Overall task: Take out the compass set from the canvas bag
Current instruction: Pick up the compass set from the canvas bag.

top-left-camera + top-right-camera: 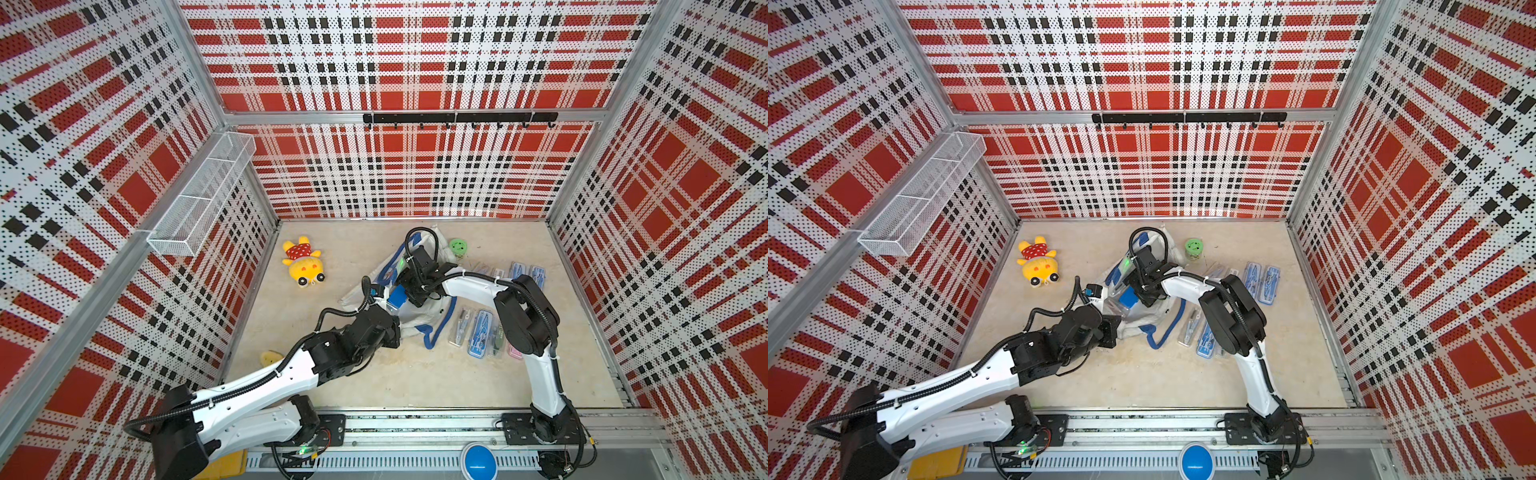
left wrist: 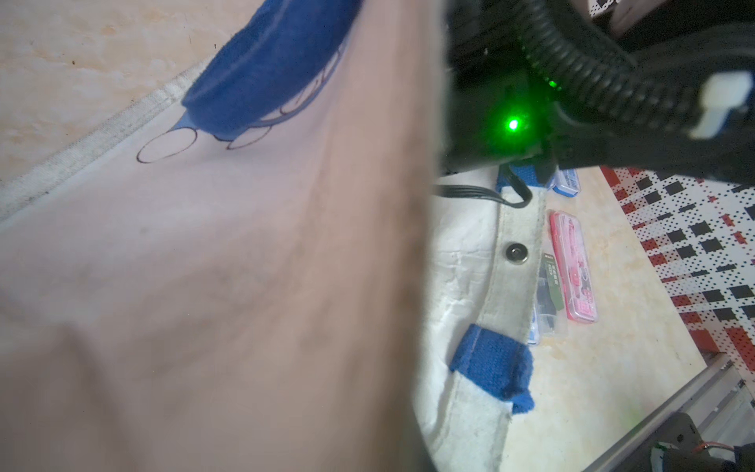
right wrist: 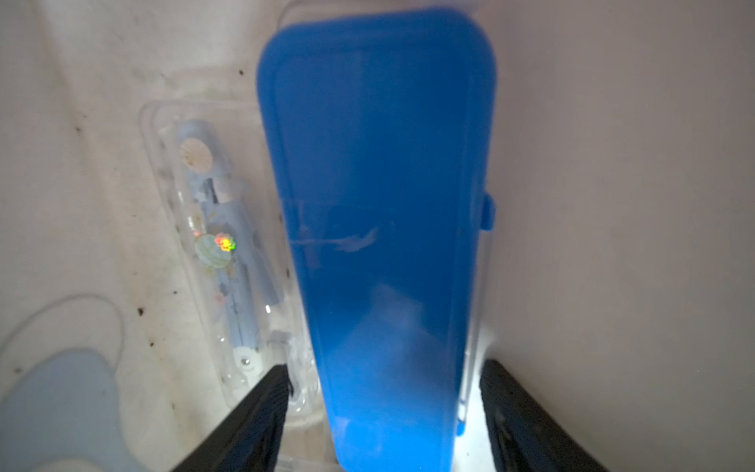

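Beige floor (image 1: 374,374), plaid walls (image 1: 415,174) — left hand (image 1: 392,330) clenched, seemingly on canvas bag (image 2: 204,265); right hand (image 3: 386,370) spread astride compass set (image 3: 376,184).

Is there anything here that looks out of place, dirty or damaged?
Yes. The white canvas bag lies crumpled, and its inner fabric shows dark specks and stains beside the clear plastic compass case. A yellow plush toy lies flat, alone near a side wall.
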Robot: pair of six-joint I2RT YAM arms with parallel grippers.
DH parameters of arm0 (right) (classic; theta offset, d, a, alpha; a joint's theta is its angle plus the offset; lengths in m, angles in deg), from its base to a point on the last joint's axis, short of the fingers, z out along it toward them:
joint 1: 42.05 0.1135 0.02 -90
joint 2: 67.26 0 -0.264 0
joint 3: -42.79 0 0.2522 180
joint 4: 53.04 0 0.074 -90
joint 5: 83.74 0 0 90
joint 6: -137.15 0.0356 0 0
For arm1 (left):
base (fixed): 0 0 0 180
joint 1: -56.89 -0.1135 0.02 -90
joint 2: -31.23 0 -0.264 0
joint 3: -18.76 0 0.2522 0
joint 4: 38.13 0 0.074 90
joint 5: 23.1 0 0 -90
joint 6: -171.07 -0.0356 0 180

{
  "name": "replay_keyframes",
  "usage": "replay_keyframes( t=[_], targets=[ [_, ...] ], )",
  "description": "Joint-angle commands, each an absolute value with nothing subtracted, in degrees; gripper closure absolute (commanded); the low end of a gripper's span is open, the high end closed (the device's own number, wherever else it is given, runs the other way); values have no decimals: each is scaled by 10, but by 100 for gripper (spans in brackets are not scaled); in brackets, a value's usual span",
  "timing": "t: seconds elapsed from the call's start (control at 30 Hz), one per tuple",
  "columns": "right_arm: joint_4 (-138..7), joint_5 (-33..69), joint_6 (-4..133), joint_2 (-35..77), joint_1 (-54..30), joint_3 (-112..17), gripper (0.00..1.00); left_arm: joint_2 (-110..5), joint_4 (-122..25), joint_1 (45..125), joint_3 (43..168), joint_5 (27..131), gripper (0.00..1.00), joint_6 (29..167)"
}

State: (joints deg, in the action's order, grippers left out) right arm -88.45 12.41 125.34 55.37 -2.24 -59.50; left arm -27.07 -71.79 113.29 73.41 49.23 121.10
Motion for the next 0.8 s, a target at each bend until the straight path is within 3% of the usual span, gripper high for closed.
replay_keyframes(
  t=[0.0,0.5,0.77],
  targets=[
    [-944,122,1264,605,-29,-602,27,-263,-706,1160,734,514,100,1220],
    [-979,133,1216,614,-38,-634,54,-243,-726,1179,729,482,100,1243],
    [-969,126,1169,541,-29,-629,59,-266,-727,1162,751,477,100,1243]
  ],
)
